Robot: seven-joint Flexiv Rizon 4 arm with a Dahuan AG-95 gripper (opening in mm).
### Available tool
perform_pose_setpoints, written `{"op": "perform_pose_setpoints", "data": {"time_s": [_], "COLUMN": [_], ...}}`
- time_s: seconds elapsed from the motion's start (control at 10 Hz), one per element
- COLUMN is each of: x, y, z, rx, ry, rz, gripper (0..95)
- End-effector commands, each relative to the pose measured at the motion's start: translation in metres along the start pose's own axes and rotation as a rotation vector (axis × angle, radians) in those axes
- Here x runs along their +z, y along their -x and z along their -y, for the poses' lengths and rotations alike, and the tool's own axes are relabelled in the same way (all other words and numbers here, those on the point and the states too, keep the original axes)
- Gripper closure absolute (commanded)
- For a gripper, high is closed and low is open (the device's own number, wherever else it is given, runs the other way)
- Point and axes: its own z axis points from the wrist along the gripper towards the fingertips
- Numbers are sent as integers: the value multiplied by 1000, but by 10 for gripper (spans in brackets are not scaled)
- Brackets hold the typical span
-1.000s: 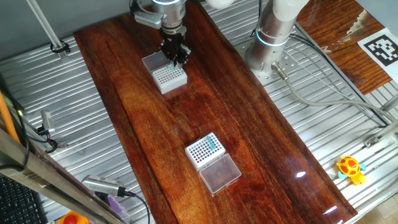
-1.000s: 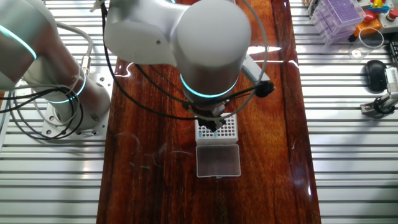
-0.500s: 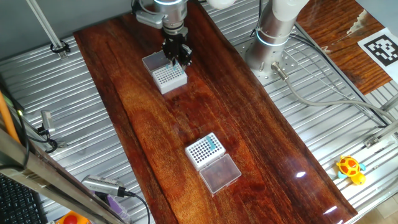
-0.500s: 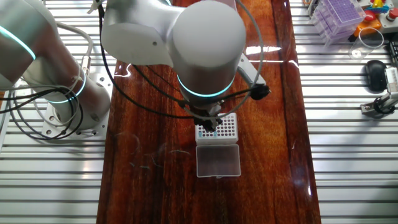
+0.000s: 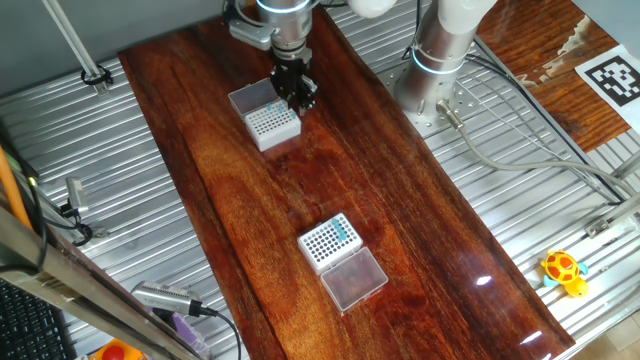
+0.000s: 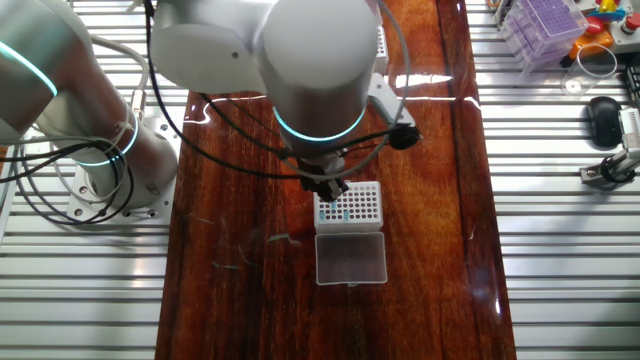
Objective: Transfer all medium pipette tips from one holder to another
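Medium pipette tips [image 5: 345,231]: tiny teal dots

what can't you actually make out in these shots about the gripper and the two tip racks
- Gripper: too small in one fixed view to tell open, shut or holding a tip; the arm hides most of it in the other.
- Far rack: its tip count is too small to read.
- Near rack: the arm hides it in the other fixed view.
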Motion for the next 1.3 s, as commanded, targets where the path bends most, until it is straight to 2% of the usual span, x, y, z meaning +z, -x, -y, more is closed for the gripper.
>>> {"op": "perform_pose_setpoints", "data": {"time_s": [0.1,0.4,0.5,0.8,1.1,1.3], "x": [3,7,8,7,-11,-34], "y": [1,1,1,2,8,16], "z": [1,1,1,2,4,4], "rx": [-1,-5,-5,-17,-28,-32], "ry": [-2,-8,-10,-13,-12,-10], "rz": [3,9,11,13,7,3], "gripper": [760,760,950,950,950,950]}}
